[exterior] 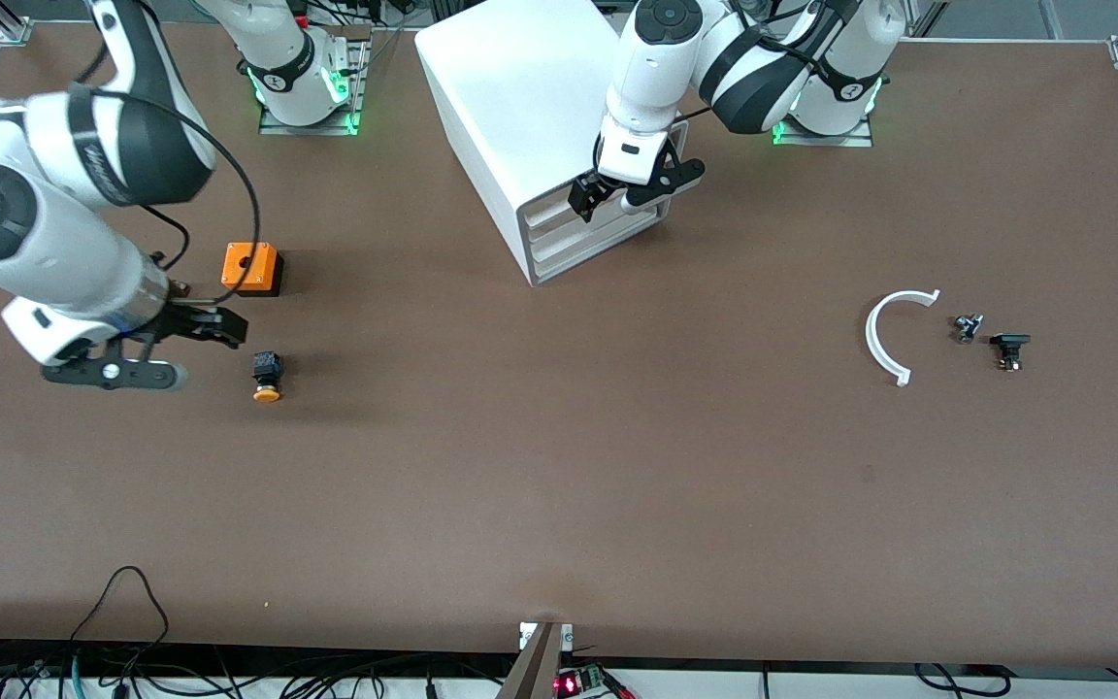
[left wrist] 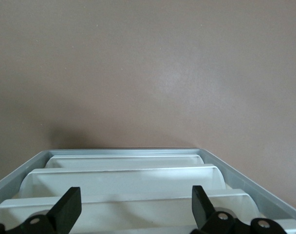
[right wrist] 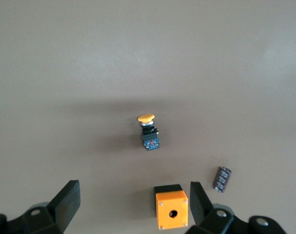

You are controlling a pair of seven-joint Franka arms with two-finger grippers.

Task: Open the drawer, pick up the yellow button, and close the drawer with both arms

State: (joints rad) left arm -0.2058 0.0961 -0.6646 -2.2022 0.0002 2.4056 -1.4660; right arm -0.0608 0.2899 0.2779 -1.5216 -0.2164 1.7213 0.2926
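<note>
The white cabinet (exterior: 510,97) stands at the robots' edge of the table. Its uppermost drawer (exterior: 556,208) sits flush with the three below it. My left gripper (exterior: 629,194) is open and empty just in front of that drawer's upper edge; in the left wrist view its fingers (left wrist: 70,210) straddle the drawer front (left wrist: 133,214). The button (exterior: 267,377), with an orange cap on a black body, lies on its side on the table toward the right arm's end. My right gripper (exterior: 214,328) is open and empty in the air beside it; the right wrist view shows the button (right wrist: 148,130) ahead of the gripper (right wrist: 133,202).
An orange cube with a hole (exterior: 250,267) sits farther from the front camera than the button. A small black cylinder (right wrist: 222,179) lies beside it. Toward the left arm's end lie a white arc (exterior: 887,335) and two small black parts (exterior: 968,327), (exterior: 1009,349).
</note>
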